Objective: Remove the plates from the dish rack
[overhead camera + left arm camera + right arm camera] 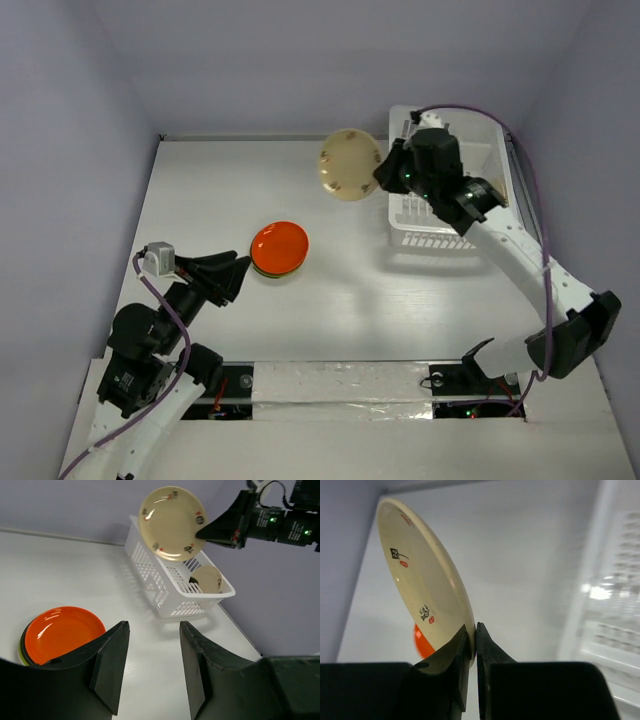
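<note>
The dish rack [440, 238] is sitting at the far right of the counter [200, 200]. It is white plastic with slotted walls, and my right arm is reaching across above it. I am holding a cream plate [348, 165] in the air just left of the rack's far end, clear of the counter and tilted nearly on edge. My right gripper [379, 178] is pinching its rim, with one finger clamped on each face. A second cream plate [206, 577] is standing on edge inside the rack. Near the middle of the counter, well apart from the rack, an orange-red plate [279, 244] is lying on top of a small stack, with the edge of a lime green plate [21, 653] showing beneath it. My left gripper [236, 270] is hovering just left of that stack, jaws spread and holding nothing. The held plate is carrying small black brush-like marks with red stamps around its border, and they are too small for me to read.
</note>
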Robot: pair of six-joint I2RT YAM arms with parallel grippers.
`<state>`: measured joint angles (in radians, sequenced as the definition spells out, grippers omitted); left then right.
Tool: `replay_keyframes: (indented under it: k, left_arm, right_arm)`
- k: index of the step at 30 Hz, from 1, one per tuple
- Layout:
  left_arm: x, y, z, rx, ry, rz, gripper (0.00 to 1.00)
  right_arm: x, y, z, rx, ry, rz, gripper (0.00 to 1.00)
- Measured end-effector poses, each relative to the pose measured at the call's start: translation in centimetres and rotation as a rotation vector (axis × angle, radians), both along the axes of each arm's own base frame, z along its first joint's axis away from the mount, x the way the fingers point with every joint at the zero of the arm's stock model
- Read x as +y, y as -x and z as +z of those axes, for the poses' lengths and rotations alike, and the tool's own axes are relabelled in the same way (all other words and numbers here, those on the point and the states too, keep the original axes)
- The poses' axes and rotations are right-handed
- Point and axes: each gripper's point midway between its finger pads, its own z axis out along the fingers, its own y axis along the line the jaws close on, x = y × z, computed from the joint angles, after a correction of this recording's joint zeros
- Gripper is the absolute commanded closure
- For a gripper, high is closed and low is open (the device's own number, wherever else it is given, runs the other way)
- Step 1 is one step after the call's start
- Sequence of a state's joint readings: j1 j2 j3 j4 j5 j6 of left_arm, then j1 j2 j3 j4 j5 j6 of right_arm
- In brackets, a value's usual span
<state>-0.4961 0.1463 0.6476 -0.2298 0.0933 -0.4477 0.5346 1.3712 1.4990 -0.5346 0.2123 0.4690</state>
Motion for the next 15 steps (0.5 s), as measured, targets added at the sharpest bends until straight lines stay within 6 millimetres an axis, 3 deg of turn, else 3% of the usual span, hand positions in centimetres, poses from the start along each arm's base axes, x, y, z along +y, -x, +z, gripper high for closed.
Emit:
replay_keyframes:
  k: [4,8,12,15]
  left_arm:
    - [0.0,-0.2,-0.2,0.012,-0.002,0.006,0.58]
    - [0.0,-0.4,-0.3,0.017,-0.003,0.012,0.58]
    - [0.0,-0.6,-0.4,0.025,-0.007,0.015,0.58]
    - [0.0,-0.7,-0.5,0.028,-0.008,0.017,0.58]
  right_arm:
    - [7.8,0.9,-4.4,0.099,-0.102,0.212,1.00]
    - [13.5,1.6,-10.5,0.238,-0.115,0.331,1.00]
    - [17.1,2.6,-16.2,0.359,-0.109,0.401,1.00]
    - [18.6,3.2,-19.0,0.423,-0.110,0.431,0.99]
